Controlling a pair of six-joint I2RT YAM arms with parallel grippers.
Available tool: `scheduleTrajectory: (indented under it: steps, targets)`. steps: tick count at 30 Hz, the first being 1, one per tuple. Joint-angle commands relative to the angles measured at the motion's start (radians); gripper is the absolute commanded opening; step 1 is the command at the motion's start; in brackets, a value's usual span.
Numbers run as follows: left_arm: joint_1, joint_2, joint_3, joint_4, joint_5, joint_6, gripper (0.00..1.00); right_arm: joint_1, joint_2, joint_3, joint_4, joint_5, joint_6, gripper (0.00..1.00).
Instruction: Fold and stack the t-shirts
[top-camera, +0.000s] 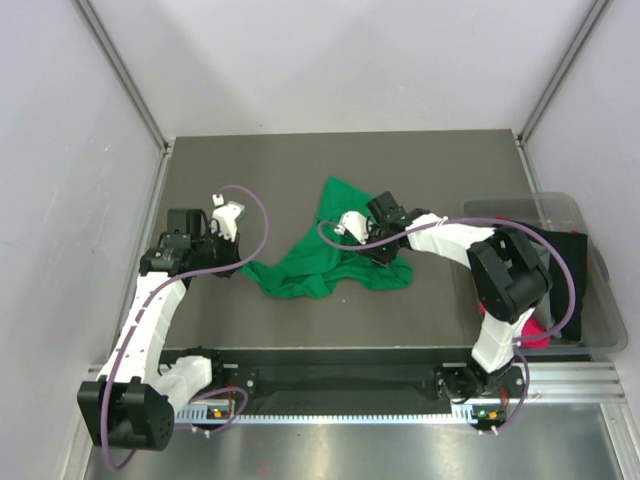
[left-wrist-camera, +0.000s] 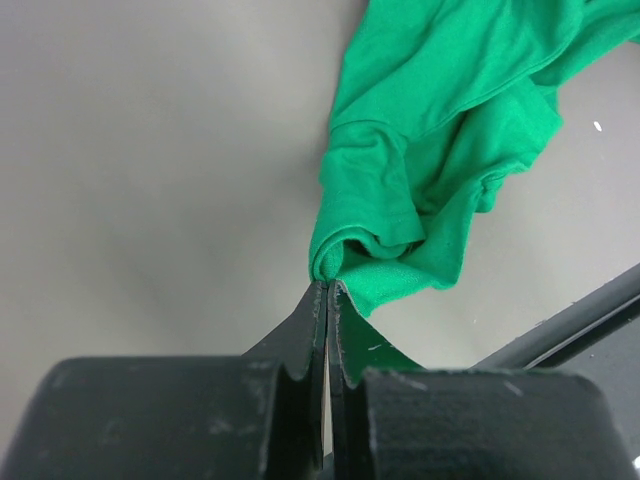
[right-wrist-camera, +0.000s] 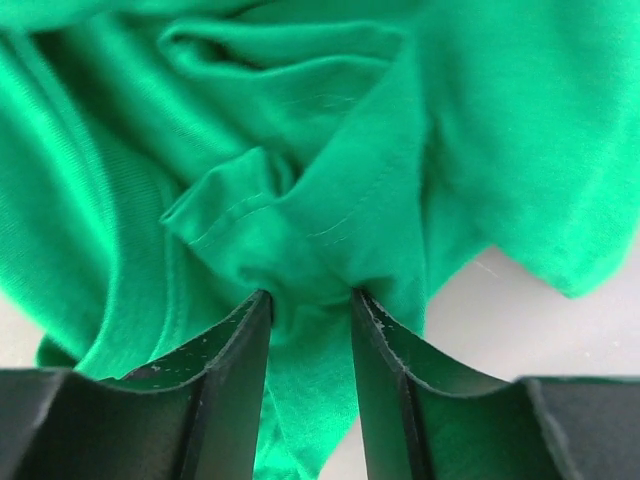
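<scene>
The left gripper (left-wrist-camera: 328, 290) has its two black fingers pressed tight together, and they pinch the edge of a bright green t-shirt (left-wrist-camera: 440, 130) right at their tips. The right gripper (right-wrist-camera: 310, 300) has its fingers a little apart, with a bunched fold of the same green t-shirt sitting between them, the cloth touching both fingers. From the top camera, the green t-shirt (top-camera: 335, 250) lies crumpled in the middle of the dark table (top-camera: 270, 160), with one corner stretched out toward the left gripper (top-camera: 243, 266) and another part under the right gripper (top-camera: 378, 252). The left arm (top-camera: 150, 320) bends up from the near left side, and the right arm (top-camera: 505, 280) reaches in from the near right side. A clear plastic bin (top-camera: 590, 300) stands at the right edge of the table, and something pink (top-camera: 535, 335) and something black (top-camera: 565, 250) are in it.
</scene>
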Motion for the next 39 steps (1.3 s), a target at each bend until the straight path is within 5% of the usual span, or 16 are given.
scheduleTrajectory:
  steps: [1,12,20,28,39]
  targets:
    - [-0.004,-0.01,-0.005,0.057,-0.018,-0.011,0.0,-0.019,-0.005,0.034,0.108,0.081,0.048,0.39]
    - [-0.003,-0.062,-0.036,0.189,-0.351,-0.088,0.0,-0.228,-0.017,0.204,0.219,0.063,0.148,0.43]
    - [-0.003,-0.047,-0.034,0.181,-0.342,-0.088,0.0,-0.249,0.138,0.348,0.211,0.012,0.2,0.43]
    - [-0.001,-0.037,-0.036,0.171,-0.337,-0.085,0.0,-0.259,0.392,0.702,0.035,-0.135,0.246,0.47]
    - [-0.001,-0.018,-0.042,0.191,-0.336,-0.087,0.0,-0.271,0.379,0.624,-0.008,-0.261,0.226,0.49]
